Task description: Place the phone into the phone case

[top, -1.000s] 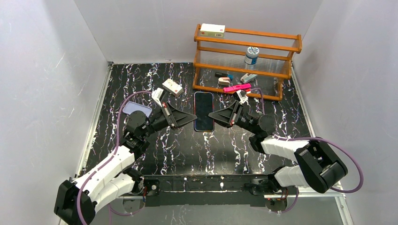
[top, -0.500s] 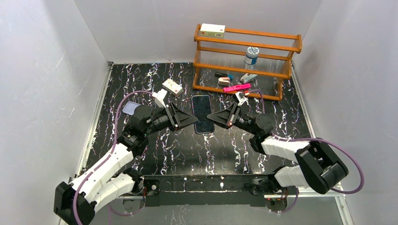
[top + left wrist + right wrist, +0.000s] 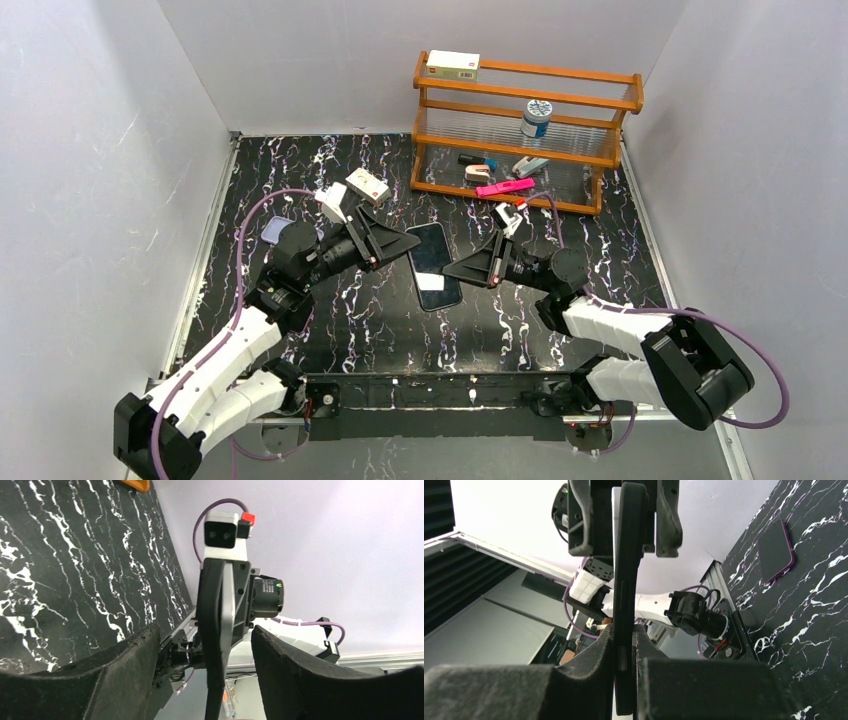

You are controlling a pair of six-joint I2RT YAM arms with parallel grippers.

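The phone [image 3: 432, 262], dark-screened and slim, hangs tilted above the table's middle. My right gripper [image 3: 452, 270] is shut on its right edge. In the right wrist view the phone [image 3: 626, 575] stands edge-on, pinched between both pads at my right gripper [image 3: 625, 652]. My left gripper [image 3: 408, 243] is open at the phone's left edge. In the left wrist view the phone's edge [image 3: 214, 655] runs through the gap of my left gripper [image 3: 205, 632] without touching either finger. The phone case [image 3: 276, 230], pale lavender, lies flat at the left, half hidden behind my left arm. It also shows as the phone case [image 3: 777, 550] in the right wrist view.
A wooden rack [image 3: 527, 150] stands at the back right, with a bottle [image 3: 536, 118], a pink item [image 3: 504, 187] and other small things on its shelves and a white box [image 3: 453, 65] on top. A small white-and-red box [image 3: 368, 186] lies behind my left gripper.
My left gripper has opened and let go of the phone's left edge. The right gripper has stayed shut on the phone, which has tilted and come nearer. The left arm now hides more of the case.
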